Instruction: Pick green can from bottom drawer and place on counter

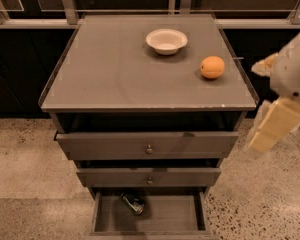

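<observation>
The green can (132, 203) is seen lying on its side on the floor of the bottom drawer (175, 217), in the left half, close to the back, partly shadowed by the middle drawer (190, 177) above it. It is small and shiny, dark green in the low light, with a silvery metallic end turned toward the front right and pale markings on its body. It is set at a slant, not square to the drawer walls. Nothing is touching it.

The bottom drawer is pulled out furthest of the three. The middle drawer and the top drawer (105, 145) are also pulled out part way, each with a small round knob at its centre.

The counter (110, 69) is flat and grey-brown, with a thin raised rim. A white bowl (166, 40) is placed upright near the back, right of centre. An orange fruit (212, 67) is placed to the right of the bowl and nearer the front, apart from it.

The gripper (270, 129) is seen at the right edge of the view, beside the cabinet, beyond the counter's right front corner and a little above the counter's height, well apart from the can. It is cream-coloured and hangs below a white arm (292, 69). Nothing is seen held in it. Whether it is released or clenched cannot be told.
</observation>
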